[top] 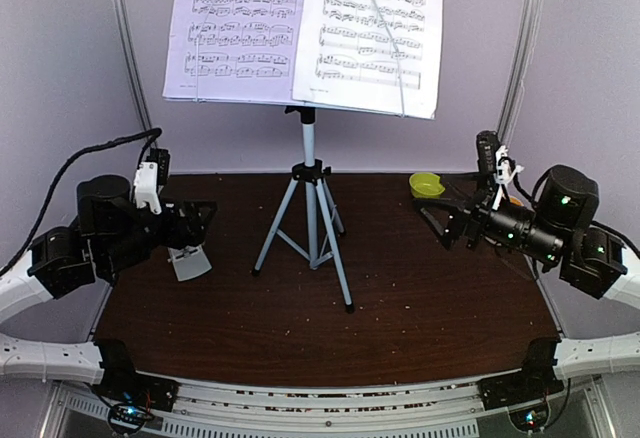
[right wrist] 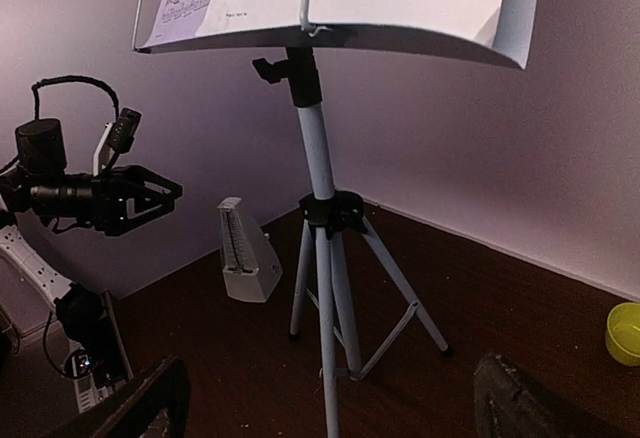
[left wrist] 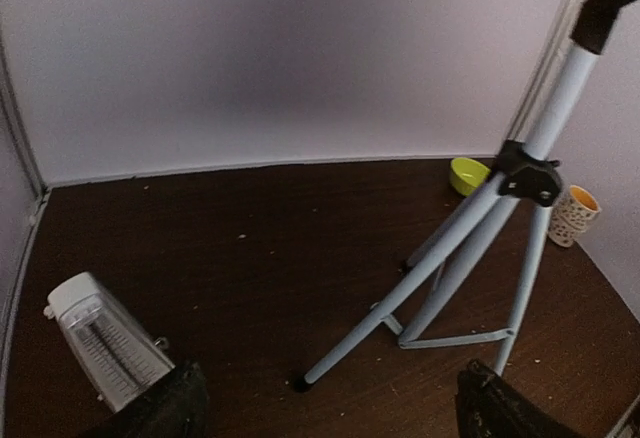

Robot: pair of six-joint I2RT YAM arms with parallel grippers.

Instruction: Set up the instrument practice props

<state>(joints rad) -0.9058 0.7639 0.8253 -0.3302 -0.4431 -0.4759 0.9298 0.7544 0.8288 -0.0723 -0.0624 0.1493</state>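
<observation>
Two arms (top: 110,226) (top: 545,226) flank one stand (top: 308,148) — two pages (top: 240,23) (top: 372,28), one metronome (top: 190,261).

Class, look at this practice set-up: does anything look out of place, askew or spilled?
Nothing serious. The music stand stands upright, both sheet-music pages sit under their wire clips, and the metronome is upright. Only pale specks litter the table.
</observation>
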